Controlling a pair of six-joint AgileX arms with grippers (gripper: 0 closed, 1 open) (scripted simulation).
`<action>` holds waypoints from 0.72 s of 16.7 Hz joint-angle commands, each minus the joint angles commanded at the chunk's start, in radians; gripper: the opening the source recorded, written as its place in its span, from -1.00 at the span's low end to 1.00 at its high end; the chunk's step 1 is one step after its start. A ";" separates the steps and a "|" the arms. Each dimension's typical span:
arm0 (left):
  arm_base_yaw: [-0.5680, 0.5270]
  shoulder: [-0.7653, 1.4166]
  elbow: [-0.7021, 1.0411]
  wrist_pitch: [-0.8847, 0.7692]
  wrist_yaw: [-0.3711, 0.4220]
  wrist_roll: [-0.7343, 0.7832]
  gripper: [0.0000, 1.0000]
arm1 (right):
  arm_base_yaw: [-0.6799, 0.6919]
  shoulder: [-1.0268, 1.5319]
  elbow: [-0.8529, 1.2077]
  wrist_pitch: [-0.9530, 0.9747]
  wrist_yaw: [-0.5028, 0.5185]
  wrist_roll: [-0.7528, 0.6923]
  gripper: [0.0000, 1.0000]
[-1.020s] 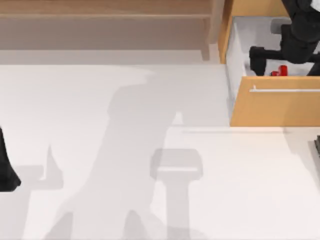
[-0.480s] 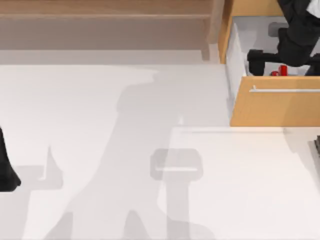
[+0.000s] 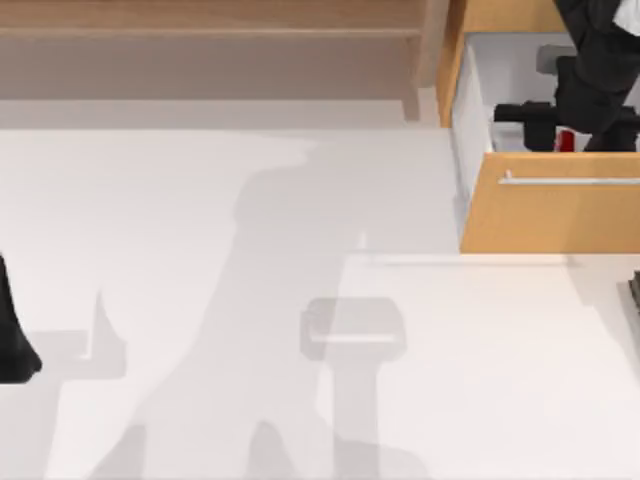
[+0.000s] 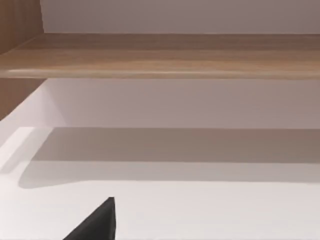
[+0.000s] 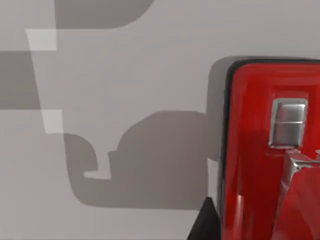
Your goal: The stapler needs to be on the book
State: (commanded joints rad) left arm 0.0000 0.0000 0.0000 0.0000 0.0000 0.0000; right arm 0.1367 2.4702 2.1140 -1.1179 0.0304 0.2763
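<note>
The red stapler (image 3: pixel 567 141) lies in the open white drawer (image 3: pixel 475 100) at the table's back right, mostly covered by my right arm. My right gripper (image 3: pixel 548 130) hangs directly over it, low inside the drawer. In the right wrist view the stapler (image 5: pixel 255 150) is very close, glossy red with a small metal plate. I cannot tell whether the gripper touches it. A thin dark striped edge (image 3: pixel 635 298) at the table's right border may be the book. My left gripper (image 3: pixel 12 345) is parked at the table's left edge.
The drawer's wooden front (image 3: pixel 560 215) with its pale handle bar (image 3: pixel 570 181) stands between the stapler and the open white tabletop (image 3: pixel 300 300). A long wooden shelf (image 3: pixel 210 50) runs along the back, and the left wrist view also shows this shelf (image 4: pixel 165 55).
My right gripper's fingers have moved closer together inside the drawer around the stapler, so less of its red shows. The left arm has stayed still.
</note>
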 joint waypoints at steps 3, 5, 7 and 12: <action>0.000 0.000 0.000 0.000 0.000 0.000 1.00 | 0.000 0.000 0.000 0.000 0.000 0.000 -0.96; 0.000 0.000 0.000 0.000 0.000 0.000 1.00 | 0.000 0.000 0.000 0.000 0.000 0.000 -1.00; 0.000 0.000 0.000 0.000 0.000 0.000 1.00 | 0.000 0.000 0.000 0.000 0.000 0.000 -1.00; 0.000 0.000 0.000 0.000 0.000 0.000 1.00 | 0.000 -0.010 0.001 0.000 0.000 0.001 -1.00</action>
State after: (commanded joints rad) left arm 0.0000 0.0000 0.0000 0.0000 0.0000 0.0000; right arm 0.1368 2.4599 2.1149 -1.1179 0.0302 0.2773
